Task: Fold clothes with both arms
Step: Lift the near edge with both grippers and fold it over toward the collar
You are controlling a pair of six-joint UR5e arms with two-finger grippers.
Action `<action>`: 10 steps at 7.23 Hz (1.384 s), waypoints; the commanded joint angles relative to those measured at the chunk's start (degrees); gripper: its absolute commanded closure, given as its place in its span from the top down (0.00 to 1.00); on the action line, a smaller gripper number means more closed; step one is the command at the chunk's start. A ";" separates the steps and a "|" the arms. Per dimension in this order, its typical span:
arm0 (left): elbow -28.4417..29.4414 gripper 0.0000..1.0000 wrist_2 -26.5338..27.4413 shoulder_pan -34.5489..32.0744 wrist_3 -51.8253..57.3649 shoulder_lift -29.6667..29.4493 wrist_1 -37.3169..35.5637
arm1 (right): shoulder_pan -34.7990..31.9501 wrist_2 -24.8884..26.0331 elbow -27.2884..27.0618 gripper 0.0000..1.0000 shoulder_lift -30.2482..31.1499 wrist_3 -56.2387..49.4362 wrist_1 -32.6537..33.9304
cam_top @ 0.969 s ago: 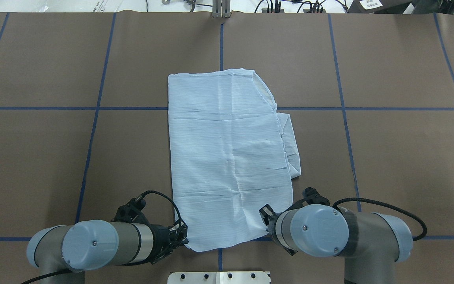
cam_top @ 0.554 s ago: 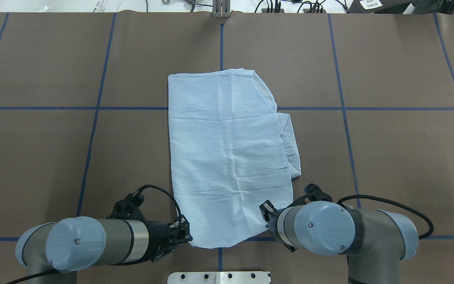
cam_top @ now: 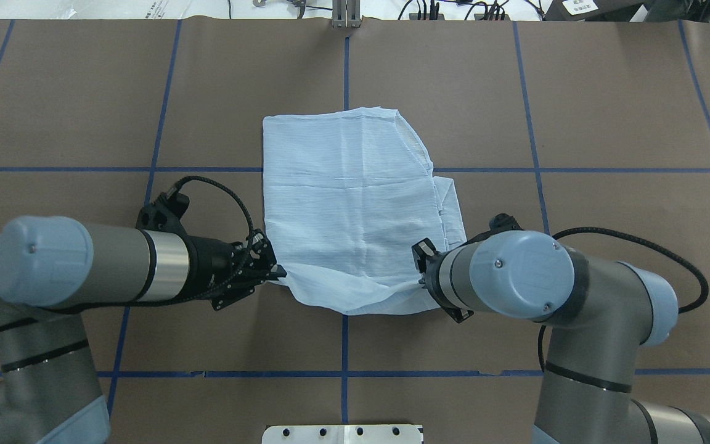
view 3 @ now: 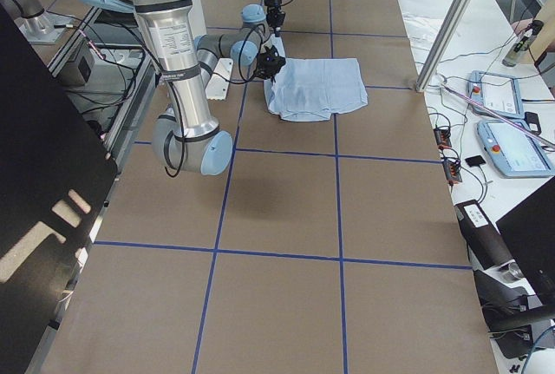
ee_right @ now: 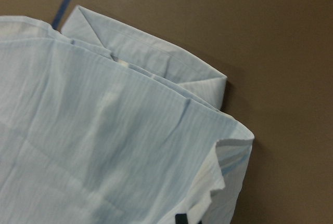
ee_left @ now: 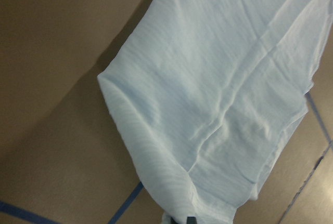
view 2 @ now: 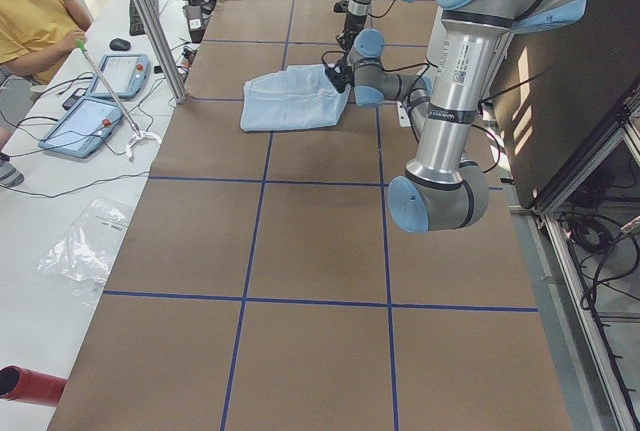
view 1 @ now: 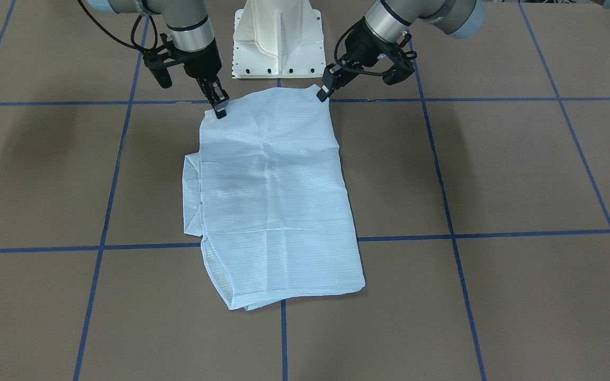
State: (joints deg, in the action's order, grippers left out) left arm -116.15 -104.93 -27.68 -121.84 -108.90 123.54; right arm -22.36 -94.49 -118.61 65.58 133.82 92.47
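Right now left gripper (cam_top: 273, 272) and right gripper (view 1: 221, 109) are each pinching a lower corner of the shirt (cam_top: 355, 203), lying mid-frame overhead; its long axis is running straight up-frame from both, equally near.

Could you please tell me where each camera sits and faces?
Front: across table, facing robot; left arm, right arm.
Overhead: behind robot, looking down; both arms.
Left side: table's left end; left arm near.
Right side: opposite end; right arm near.
Left wrist: over shirt; fingertip.
Right wrist: over shirt; fingertip.
Front, overhead share: left gripper, right gripper holding shirt.
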 commanded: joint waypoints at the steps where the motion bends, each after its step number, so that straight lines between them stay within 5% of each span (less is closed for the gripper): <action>1: 4.15 0.00 -1.59 -5.62 0.64 -4.73 -2.16 | -5.04 -0.26 4.14 0.00 -4.05 -5.32 2.63; 5: 17.32 0.00 -1.51 -11.16 5.27 -11.06 -1.29 | -14.36 -5.44 24.58 0.00 -19.48 -14.18 2.45; 8: 33.21 0.00 -1.42 -16.08 7.22 -18.18 5.44 | -20.34 -9.74 48.57 0.00 -30.92 -17.70 -9.38; 10: 42.71 0.00 -1.16 -17.15 9.25 -21.34 9.51 | -20.88 -9.75 56.00 0.00 -32.97 -18.86 -14.49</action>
State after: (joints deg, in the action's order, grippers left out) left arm -79.18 -106.28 -44.16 -113.64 -128.15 130.86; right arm -42.77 -104.01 -67.38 34.02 115.67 81.17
